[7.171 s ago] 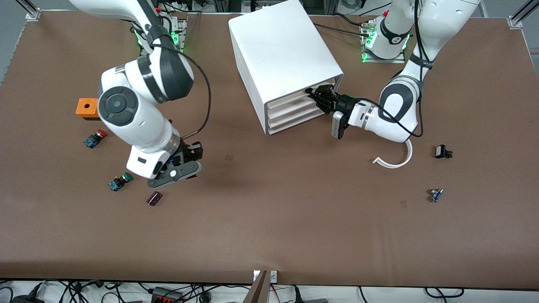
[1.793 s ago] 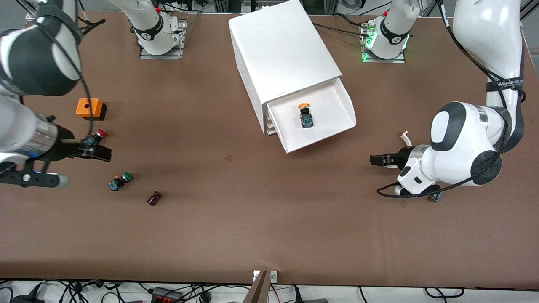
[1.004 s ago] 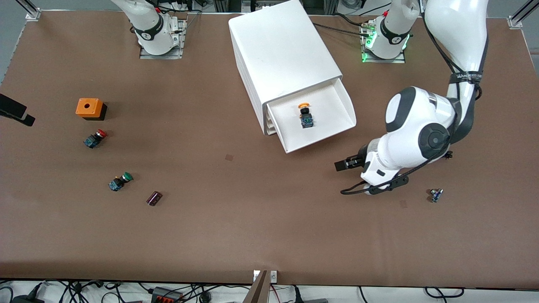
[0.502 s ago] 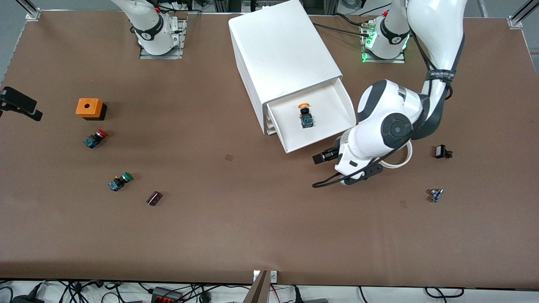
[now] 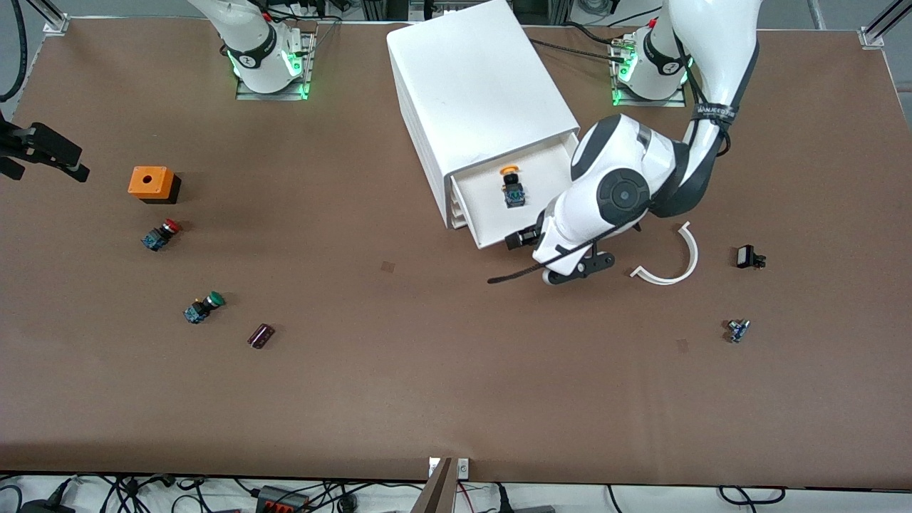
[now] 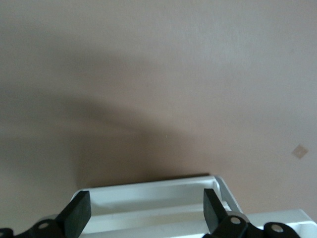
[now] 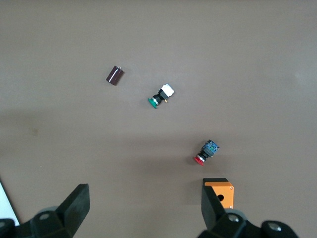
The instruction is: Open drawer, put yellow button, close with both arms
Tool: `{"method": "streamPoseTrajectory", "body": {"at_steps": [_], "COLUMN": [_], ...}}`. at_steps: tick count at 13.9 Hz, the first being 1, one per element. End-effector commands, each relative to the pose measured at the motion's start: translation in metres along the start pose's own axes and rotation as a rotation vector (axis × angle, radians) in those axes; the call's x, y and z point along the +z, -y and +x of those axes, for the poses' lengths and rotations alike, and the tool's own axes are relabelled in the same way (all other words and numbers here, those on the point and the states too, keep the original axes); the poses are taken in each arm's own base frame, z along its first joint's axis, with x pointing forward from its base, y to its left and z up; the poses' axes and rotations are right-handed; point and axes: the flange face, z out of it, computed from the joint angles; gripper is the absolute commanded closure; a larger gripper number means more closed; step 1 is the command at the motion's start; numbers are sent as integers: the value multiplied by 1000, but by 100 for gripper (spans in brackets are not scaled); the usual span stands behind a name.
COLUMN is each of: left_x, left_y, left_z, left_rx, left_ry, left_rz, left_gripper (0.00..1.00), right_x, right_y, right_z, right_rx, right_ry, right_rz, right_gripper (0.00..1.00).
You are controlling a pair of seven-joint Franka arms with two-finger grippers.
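Note:
The top drawer of the white cabinet stands partly pulled out. In it lies the yellow button, cap toward the cabinet. My left gripper is open at the drawer's front rim, which lies across the gap between its fingers in the left wrist view, where that left gripper holds nothing. My right gripper hangs open and empty over the table's edge at the right arm's end, well away from the cabinet. The right wrist view shows the right gripper open above the table where the orange box, the two switches and the small dark cylinder lie.
Toward the right arm's end lie an orange box, a red-capped switch, a green-capped switch and a small dark cylinder. A white curved strip and two small parts lie toward the left arm's end.
My left arm has swung across to the drawer's front and the drawer, with the yellow button, has slid a little into the cabinet. My right gripper has edged slightly inward.

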Motion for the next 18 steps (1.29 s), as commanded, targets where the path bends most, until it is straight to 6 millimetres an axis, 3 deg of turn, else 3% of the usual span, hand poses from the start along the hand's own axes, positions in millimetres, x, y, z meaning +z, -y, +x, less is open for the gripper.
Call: {"method": "streamPoseTrajectory", "body": {"at_steps": [1, 7, 12, 18], "left_x": [2, 31, 41, 42], "left_y": [1, -22, -32, -32], "left_z": [-37, -88, -117, -118], "left_rx": [25, 16, 33, 27], "left_ry": [-5, 53, 83, 85], "left_rz": [37, 78, 106, 111], "left_gripper": [0, 0, 0, 0], "right_x": [9, 10, 15, 15], "right_y": [1, 1, 0, -2], "right_z": [0, 1, 3, 2], "right_rx": [-22, -23, -22, -17], "right_ry": [10, 16, 26, 28], "right_rz": [-12, -6, -7, -12], "right_gripper": [0, 0, 0, 0]}}
